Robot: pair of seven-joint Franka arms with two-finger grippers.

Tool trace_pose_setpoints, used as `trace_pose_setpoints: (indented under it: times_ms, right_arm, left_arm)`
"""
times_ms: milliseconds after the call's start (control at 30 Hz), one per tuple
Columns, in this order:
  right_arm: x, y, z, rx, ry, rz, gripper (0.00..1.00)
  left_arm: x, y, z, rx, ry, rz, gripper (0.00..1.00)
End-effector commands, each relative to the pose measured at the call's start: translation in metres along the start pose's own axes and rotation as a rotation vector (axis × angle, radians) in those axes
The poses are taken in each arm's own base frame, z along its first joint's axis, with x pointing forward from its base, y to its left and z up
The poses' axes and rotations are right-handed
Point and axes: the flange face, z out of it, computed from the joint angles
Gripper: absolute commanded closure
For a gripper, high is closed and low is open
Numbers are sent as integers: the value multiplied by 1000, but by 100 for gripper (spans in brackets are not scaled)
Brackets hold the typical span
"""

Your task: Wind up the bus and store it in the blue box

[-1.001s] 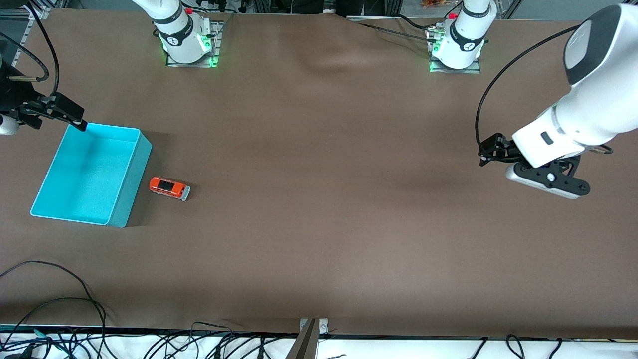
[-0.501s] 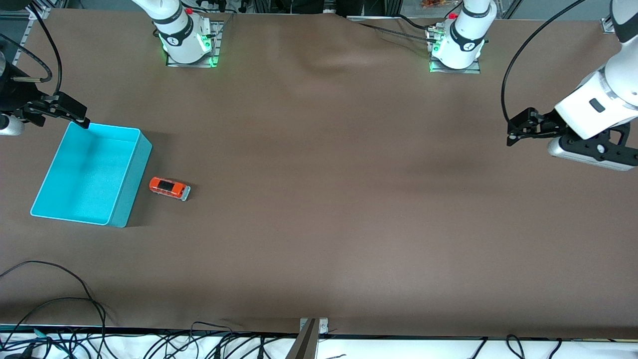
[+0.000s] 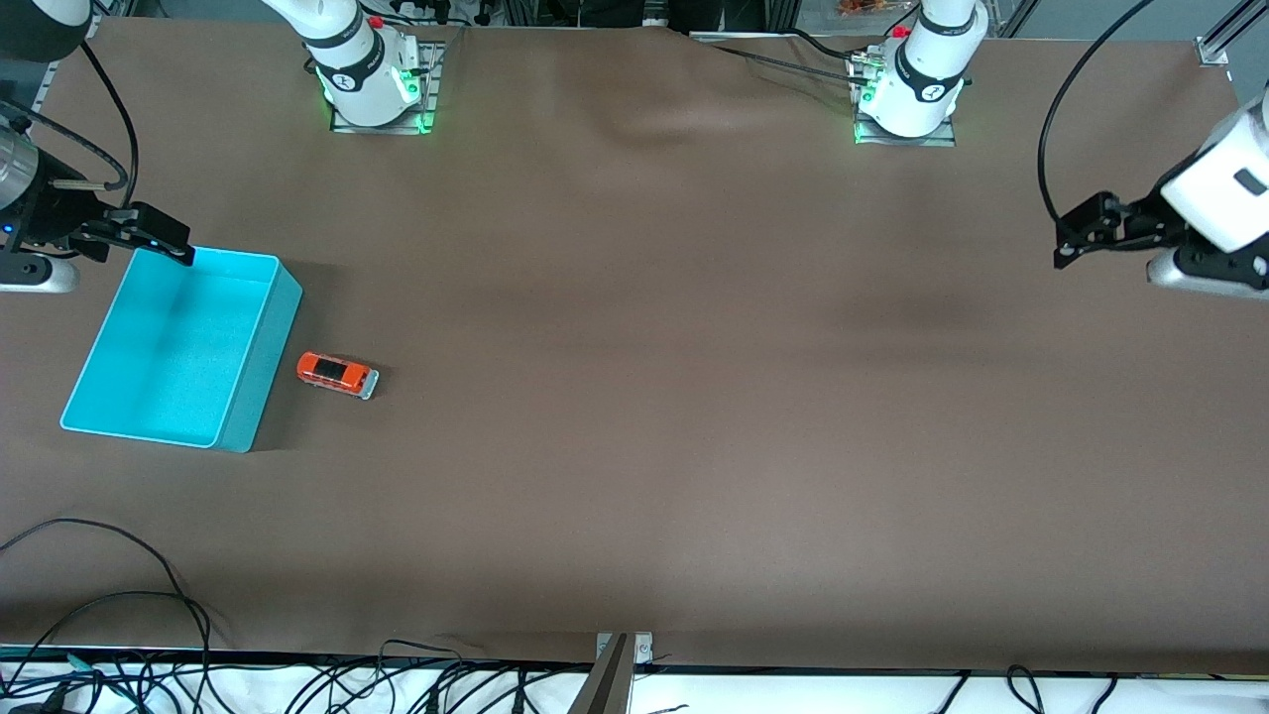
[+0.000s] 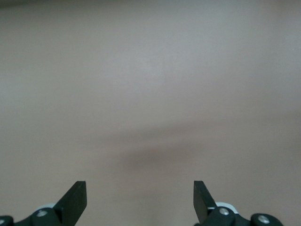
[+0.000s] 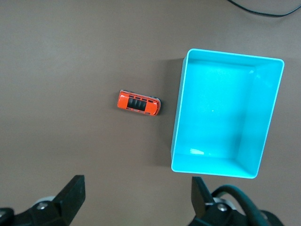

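The small orange-red bus [image 3: 337, 374] stands on the brown table beside the blue box [image 3: 260, 369], close to its long wall. The right wrist view shows the bus [image 5: 138, 103] and the box [image 5: 221, 113], which holds nothing. My right gripper [image 5: 136, 188] is open and hangs high over the table by the box's corner farthest from the front camera. My left gripper [image 4: 140, 193] is open over bare tablecloth at the left arm's end of the table, with nothing between its fingers.
Both arm bases [image 3: 372, 89] [image 3: 907, 94] stand along the table's edge farthest from the front camera. Loose black cables [image 3: 109, 605] lie at the nearest edge. A metal bracket [image 3: 620, 650] sits at that edge's middle. The cloth has a wrinkle [image 3: 654, 124].
The left arm has swung away toward its end of the table and farther from the front camera. The right arm's wrist has shifted slightly toward the box. Bus and box have not moved.
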Motion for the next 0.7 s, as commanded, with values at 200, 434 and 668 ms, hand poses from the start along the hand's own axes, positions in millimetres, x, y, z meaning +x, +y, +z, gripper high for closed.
trace_pose_setpoints:
  times_ms: [200,434,668]
  right_arm:
    - [4,-13,7,21,-23,-20,0]
    - [3,-17,24,26,-13,-28,0]
    - [0,-38,50,27,-5,-58,0]
  left_arm:
    - [-25,17,7,-6,-24,25,0]
    - [-28,29,13,-16,-39,81,0]
    - [-36,33,10,-14,-30,84,0]
